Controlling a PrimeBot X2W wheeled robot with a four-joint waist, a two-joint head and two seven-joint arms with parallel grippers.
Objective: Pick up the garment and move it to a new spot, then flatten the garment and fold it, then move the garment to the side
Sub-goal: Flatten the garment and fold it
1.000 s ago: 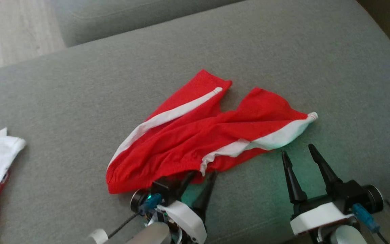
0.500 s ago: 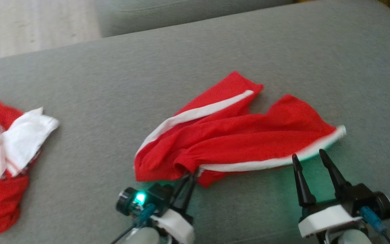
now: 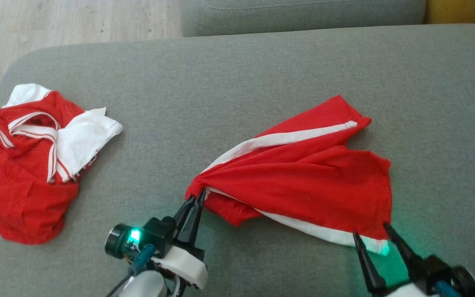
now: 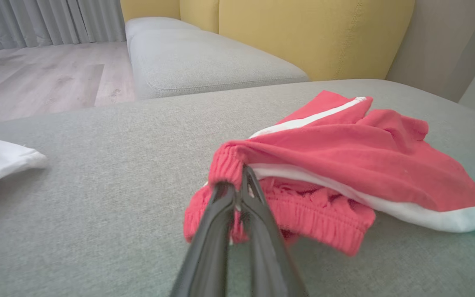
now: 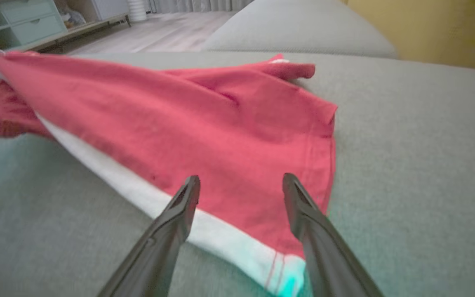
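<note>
We pinch the red shorts (image 3: 303, 177) in our left gripper's (image 3: 198, 194) tips; our right gripper (image 5: 241, 178) stands wide, the hem (image 5: 237, 243) between its fingers (image 5: 179, 214).

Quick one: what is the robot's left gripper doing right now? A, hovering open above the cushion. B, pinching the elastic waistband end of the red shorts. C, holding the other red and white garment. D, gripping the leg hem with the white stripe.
B: the left gripper is closed on the ribbed waistband end of the red shorts, and the fabric bunches at its fingertips in the left wrist view.
</note>
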